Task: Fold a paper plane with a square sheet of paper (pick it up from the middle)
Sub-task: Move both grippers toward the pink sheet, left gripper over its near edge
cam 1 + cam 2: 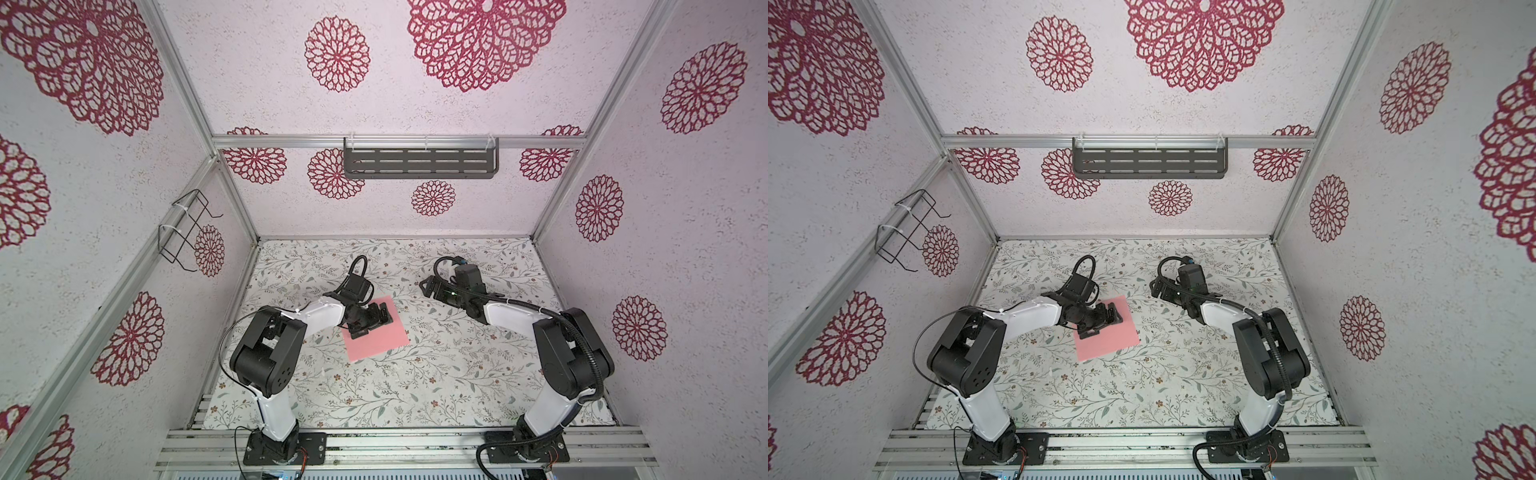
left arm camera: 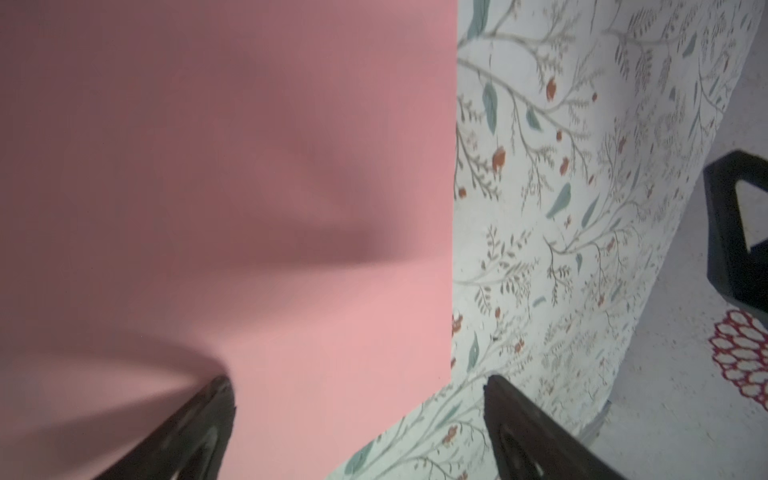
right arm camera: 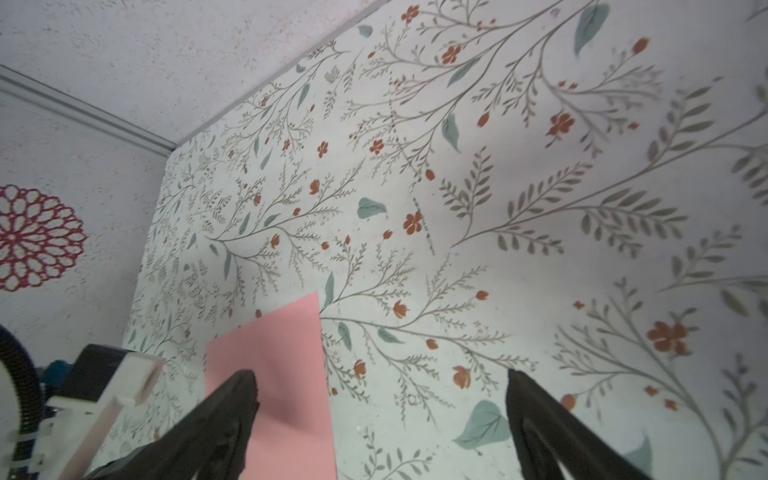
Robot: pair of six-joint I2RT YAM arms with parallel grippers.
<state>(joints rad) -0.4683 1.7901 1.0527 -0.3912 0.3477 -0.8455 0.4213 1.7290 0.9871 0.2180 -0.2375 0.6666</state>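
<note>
On the table (image 1: 415, 395), flat pink sheet (image 1: 386, 340)

salmon-pink square sheet of paper (image 1: 384, 338) flat on floral-print table mat (image 1: 415, 395), left of centre, left gripper (image 1: 371, 322) over sheet's far-left part, straddling one sheet edge, right gripper (image 1: 430, 288) right of centre, well apart from sheet

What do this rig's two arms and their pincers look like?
The left arm and right arm have white links between bulky black joints. The right carries a ribbed black hose; the left only a slim black cable. The left pincer and right pincer each have two black tapered fingers.
</note>
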